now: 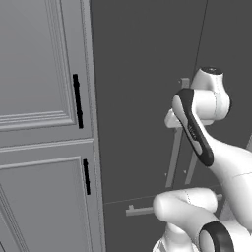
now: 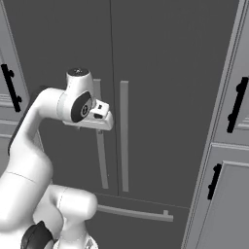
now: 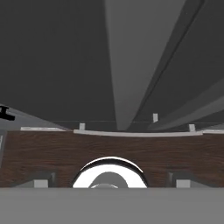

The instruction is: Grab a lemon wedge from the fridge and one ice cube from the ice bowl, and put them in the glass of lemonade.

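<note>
The fridge (image 2: 165,73) is a tall dark grey front with both doors closed. Two long light-grey bar handles (image 2: 124,136) run down either side of the centre seam. My gripper (image 2: 98,121) hangs at the top of the left bar handle (image 2: 101,160), pointing down along the door. In the hand view the fingertips (image 3: 41,179) stand far apart at the bottom, open with nothing between them, and one bar handle (image 3: 127,65) runs away from the hand. The lemon wedge, ice cube, ice bowl and glass of lemonade are out of view.
Lighter grey panelled cabinets with black handles flank the fridge on the left (image 1: 44,98) and on the right (image 2: 233,160). A horizontal bar handle (image 2: 133,213) crosses the fridge's lower drawer. Dark wood floor (image 3: 52,157) lies below the hand.
</note>
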Motion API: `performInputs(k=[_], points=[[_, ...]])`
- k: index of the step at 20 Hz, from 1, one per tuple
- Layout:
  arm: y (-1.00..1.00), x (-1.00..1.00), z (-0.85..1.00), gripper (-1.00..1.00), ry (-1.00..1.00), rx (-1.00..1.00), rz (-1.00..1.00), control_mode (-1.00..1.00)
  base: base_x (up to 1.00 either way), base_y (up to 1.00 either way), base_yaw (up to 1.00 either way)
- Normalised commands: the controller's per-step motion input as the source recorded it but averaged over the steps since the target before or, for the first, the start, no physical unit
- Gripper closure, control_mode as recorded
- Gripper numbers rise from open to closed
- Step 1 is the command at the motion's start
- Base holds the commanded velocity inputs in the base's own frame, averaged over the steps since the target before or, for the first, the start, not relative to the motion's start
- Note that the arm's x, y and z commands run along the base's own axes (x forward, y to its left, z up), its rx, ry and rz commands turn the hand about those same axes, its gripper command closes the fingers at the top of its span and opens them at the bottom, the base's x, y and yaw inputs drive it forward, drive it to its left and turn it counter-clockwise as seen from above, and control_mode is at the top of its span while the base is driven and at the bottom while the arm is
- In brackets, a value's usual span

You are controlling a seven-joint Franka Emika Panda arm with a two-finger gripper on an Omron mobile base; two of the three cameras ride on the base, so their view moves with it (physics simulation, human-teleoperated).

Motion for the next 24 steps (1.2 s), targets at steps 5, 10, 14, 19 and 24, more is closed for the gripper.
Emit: performInputs(k=[5, 10, 14, 19, 24], points=[[0.0, -0.29, -0.15, -1.0, 0.02, 0.0, 0.02, -1.0, 0.0, 0.0, 0.0], [0.0, -0.76, -0.28, -1.0, 0.0, 0.0, 0.09, -1.0, 0.0, 0.0, 0.0], [0.0, -0.63, -0.16, -1.0, 0.0, 0.0, 0.09, -1.0, 0.0, 0.0, 0.0], [0.0, 0.06, 0.2, -1.0, -0.15, 0.0, 0.07, -1.0, 0.0, 0.0, 0.0], [0.0, 0.12, 0.16, -1.0, -0.02, 0.0, 0.05, -1.0, 0.0, 0.0, 0.0]])
